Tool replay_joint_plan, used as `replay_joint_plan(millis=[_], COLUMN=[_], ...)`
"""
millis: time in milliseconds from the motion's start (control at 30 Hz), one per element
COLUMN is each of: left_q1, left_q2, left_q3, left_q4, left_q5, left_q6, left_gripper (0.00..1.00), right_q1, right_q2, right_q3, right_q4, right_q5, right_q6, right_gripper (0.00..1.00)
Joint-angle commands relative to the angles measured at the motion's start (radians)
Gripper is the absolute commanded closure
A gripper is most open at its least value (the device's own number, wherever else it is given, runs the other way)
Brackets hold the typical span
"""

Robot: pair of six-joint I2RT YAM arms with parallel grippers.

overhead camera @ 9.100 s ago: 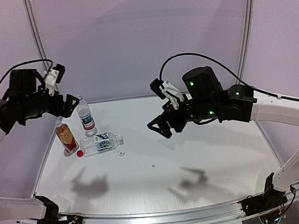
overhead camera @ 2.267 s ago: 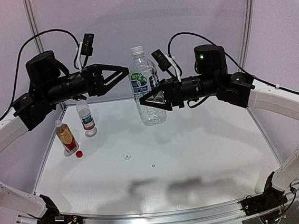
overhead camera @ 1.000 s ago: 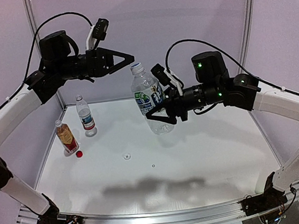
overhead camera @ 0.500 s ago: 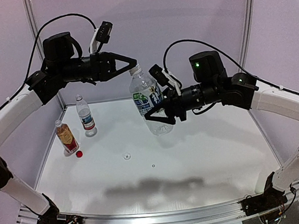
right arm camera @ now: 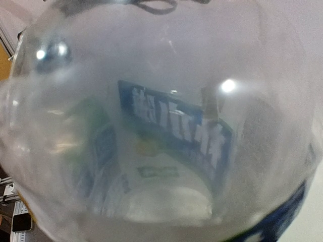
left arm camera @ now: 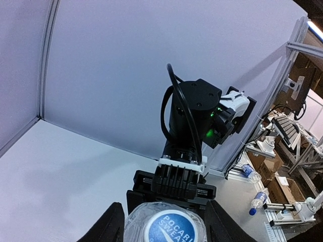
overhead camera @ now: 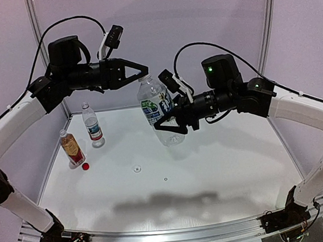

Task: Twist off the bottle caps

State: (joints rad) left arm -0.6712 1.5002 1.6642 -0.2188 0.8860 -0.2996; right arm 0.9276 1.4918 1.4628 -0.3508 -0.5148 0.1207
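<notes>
Caps nearest me: a loose white cap (overhead camera: 136, 169) lies on the tabletop (overhead camera: 229, 171), left of its middle. A red cap (overhead camera: 86, 166) lies near the left edge, just beside the brown bottle (overhead camera: 72, 149). Behind that stands a blue-labelled bottle (overhead camera: 93, 125). Above the far half, my right end effector (overhead camera: 169, 124) clamps the green-labelled bottle (overhead camera: 155, 101), tilted left. My left end effector (overhead camera: 144, 73) is open, fingers either side of that bottle's top cap (left arm camera: 169, 231).
</notes>
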Motion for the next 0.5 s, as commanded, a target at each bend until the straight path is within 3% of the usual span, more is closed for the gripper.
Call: replay_joint_plan(millis=[0, 100, 200, 300, 467], left_q1=[-0.004, -0.001, 0.001, -0.001, -0.017], left_q2=[0.009, 0.008, 0.011, 0.024, 0.043], left_q3=[-0.001, 0.000, 0.009, 0.030, 0.054], left_q4=[-0.021, -0.023, -0.052, -0.109, -0.161], left_q5=[-0.029, -0.036, -0.062, -0.125, -0.307], left_q6=[0.028, 0.031, 0.031, 0.029, -0.065], left_gripper=[0.54, 0.75, 0.88, 0.89, 0.89], right_q1=[0.010, 0.010, 0.011, 0.010, 0.011], right_q2=[0.028, 0.035, 0.042, 0.059, 0.129], right_q3=[0.039, 0.045, 0.054, 0.084, 0.171], right_q4=[-0.023, -0.026, -0.023, -0.027, -0.055], right_q5=[-0.020, -0.021, -0.011, 0.058, 0.369], right_q6=[0.001, 0.000, 0.001, 0.000, 0.003], right_gripper=[0.40, 0.40, 0.40, 0.40, 0.40])
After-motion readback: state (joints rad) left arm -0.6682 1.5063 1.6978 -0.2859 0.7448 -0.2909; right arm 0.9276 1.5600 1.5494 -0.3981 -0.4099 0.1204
